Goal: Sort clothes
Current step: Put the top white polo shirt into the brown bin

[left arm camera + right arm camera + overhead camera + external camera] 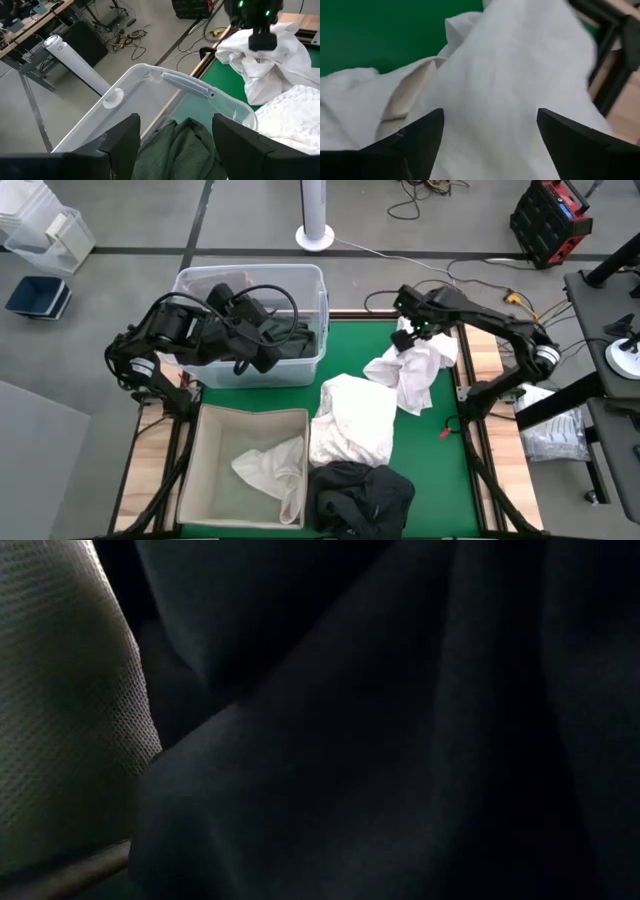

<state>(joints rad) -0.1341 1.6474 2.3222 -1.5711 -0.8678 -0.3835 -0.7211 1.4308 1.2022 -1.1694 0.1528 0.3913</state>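
Note:
A dark green garment [177, 147] lies in the clear plastic tub [250, 272] at the far left. My left gripper [175, 145] is part open, high above it. A white garment [415, 365] lies crumpled at the far right of the green mat. My right gripper [490, 145] is open over its far part, and the cloth [510, 75] fills the gap between the fingers. A second white garment [352, 420] lies mid-table. A black garment [360, 492] lies at the near edge. Another white garment [272, 465] lies in the beige bin [215, 420]. My right gripper comes at the white garment's far part [270, 65] from above, its open fingers on either side of a raised fold. I cannot tell whether the fingers touch the cloth.
The tub's rim [185, 82] is well below my left fingers. The black garment [400, 740] and the bin's mesh wall [60, 710] block the low view. Bare green mat [440, 470] lies at the near right. Wooden table edges run along both sides.

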